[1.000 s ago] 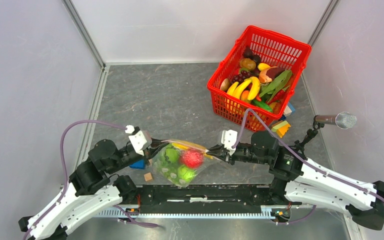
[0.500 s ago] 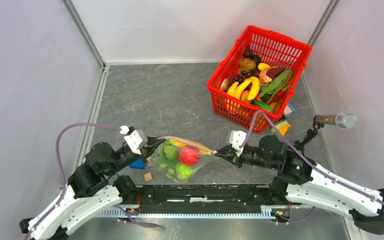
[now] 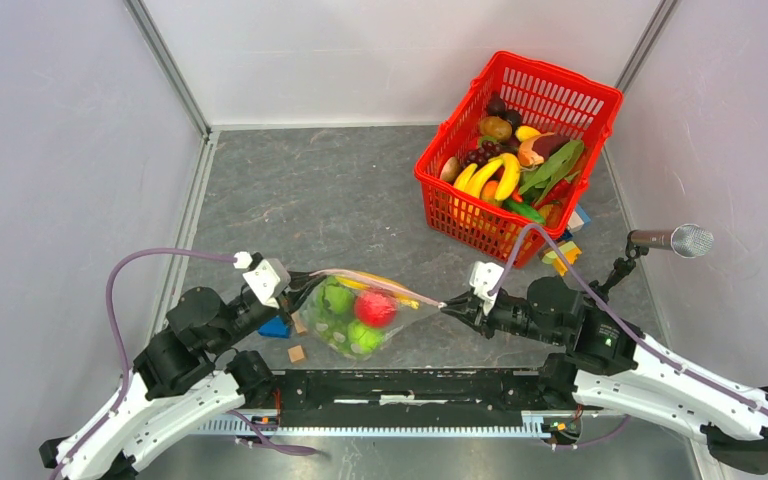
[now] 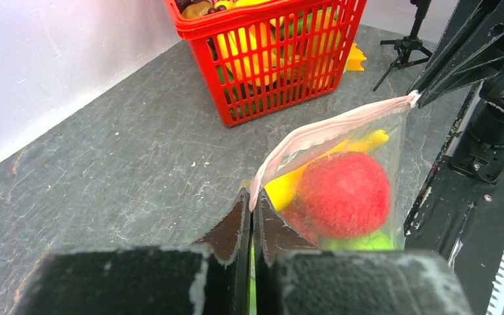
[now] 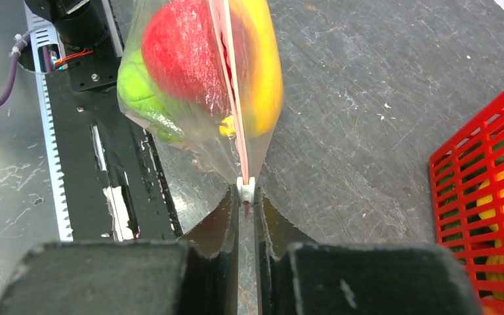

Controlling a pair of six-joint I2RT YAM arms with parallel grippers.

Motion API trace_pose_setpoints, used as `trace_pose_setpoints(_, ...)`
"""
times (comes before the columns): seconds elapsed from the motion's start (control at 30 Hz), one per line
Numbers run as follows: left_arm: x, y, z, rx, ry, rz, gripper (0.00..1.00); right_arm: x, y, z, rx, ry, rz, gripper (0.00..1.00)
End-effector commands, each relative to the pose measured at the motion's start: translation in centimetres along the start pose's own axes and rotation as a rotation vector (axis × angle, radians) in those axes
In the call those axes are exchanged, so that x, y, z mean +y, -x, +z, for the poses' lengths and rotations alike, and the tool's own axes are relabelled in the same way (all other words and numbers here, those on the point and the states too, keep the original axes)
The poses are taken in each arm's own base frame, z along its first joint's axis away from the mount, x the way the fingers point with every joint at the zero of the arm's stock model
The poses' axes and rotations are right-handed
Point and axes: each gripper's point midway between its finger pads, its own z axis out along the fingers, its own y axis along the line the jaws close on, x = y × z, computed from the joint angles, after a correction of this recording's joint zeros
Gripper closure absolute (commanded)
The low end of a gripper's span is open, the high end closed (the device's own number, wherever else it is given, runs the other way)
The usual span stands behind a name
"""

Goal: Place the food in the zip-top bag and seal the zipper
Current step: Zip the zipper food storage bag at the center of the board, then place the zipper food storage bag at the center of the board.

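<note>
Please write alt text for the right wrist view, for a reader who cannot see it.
The right fingers pinch the end of the pink zipper, beside its small white tab, on a clear zip-top bag holding red, green and yellow toy food. A red basket shows at the right edge.

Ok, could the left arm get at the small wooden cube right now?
Probably not: the wooden cube lies close and uncovered, but the left gripper is shut on one end of the zip-top bag, which the right gripper holds too. It must let go first.
</note>
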Motion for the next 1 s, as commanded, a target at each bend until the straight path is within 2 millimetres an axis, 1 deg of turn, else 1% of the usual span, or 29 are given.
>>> trace_pose_setpoints(0.0, 1.7, 3.8, -0.3, -0.141, 0.090, -0.014, 0.98, -0.7, -1.8, -0.7, 0.069, -0.049, 0.015, 1.00)
trace_pose_setpoints(0.13, 1.7, 3.7, -0.3, -0.137, 0.088, -0.014, 0.98, -0.9, -1.8, -1.1, 0.089, -0.055, 0.011, 1.00)
trace_pose_setpoints(0.17, 1.6, 3.6, -0.3, -0.134, 0.083, -0.013, 0.98, -0.9, -1.6, -1.2, 0.086, -0.055, 0.007, 0.96)
trace_pose_setpoints(0.23, 1.2, 3.6, -0.1, -0.134, 0.062, -0.013, 0.98, -1.0, -0.8, -1.2, 0.060, -0.056, 0.002, 0.69)
trace_pose_setpoints(0.33, 0.6, 3.5, 0.1, -0.129, 0.028, -0.009, 0.98, -0.6, 2.1, -0.8, -0.043, -0.027, -0.020, 0.34)
trace_pose_setpoints(0.37, 0.0, 3.6, 0.2, -0.131, -0.007, -0.007, 0.98, -0.7, 3.2, -0.7, -0.079, -0.024, -0.027, 0.28)
trace_pose_setpoints(0.47, -0.8, 3.6, 0.5, -0.125, -0.054, -0.004, 0.98, -0.4, 6.4, 0.5, -0.181, 0.004, -0.037, 0.19)
trace_pose_setpoints(0.53, -1.3, 3.5, 0.7, -0.120, -0.084, -0.003, 0.98, 0.0, 7.8, 1.7, -0.196, 0.038, -0.053, 0.15)
trace_pose_setpoints(0.6, -1.8, 3.4, 0.8, -0.115, -0.109, -0.002, 0.98, -0.2, 8.8, 3.1, -0.192, 0.045, -0.072, 0.13)
trace_pose_setpoints(0.67, -2.1, 3.3, 0.9, -0.107, -0.131, -0.001, 0.98, -0.2, 9.1, 4.7, -0.172, 0.060, -0.109, 0.12)
trace_pose_setpoints(0.73, -2.4, 3.2, 1.0, -0.100, -0.145, -0.001, 0.98, -0.1, 9.7, 6.0, -0.161, 0.084, -0.142, 0.11)
trace_pose_setpoints(0.8, -2.5, 3.1, 1.0, -0.095, -0.153, -0.001, 0.98, 0.5, 10.2, 7.0, -0.161, 0.131, -0.165, 0.11)
trace_pose_setpoints(0.83, -2.6, 3.1, 1.0, -0.095, -0.156, -0.001, 0.98, 1.0, 10.3, 7.6, -0.154, 0.160, -0.172, 0.13)
trace_pose_setpoints(0.87, -2.6, 3.1, 1.0, -0.095, -0.156, -0.001, 0.98, 1.5, 10.4, 7.9, -0.154, 0.197, -0.177, 0.17)
trace_pose_setpoints(0.93, -2.6, 3.0, 0.9, -0.094, -0.158, -0.001, 0.98, 2.6, 10.2, 8.5, -0.140, 0.267, -0.187, 0.27)
trace_pose_setpoints(0.97, -2.6, 3.0, 1.0, -0.092, -0.159, -0.002, 0.98, 2.8, 9.9, 8.7, -0.132, 0.282, -0.186, 0.37)
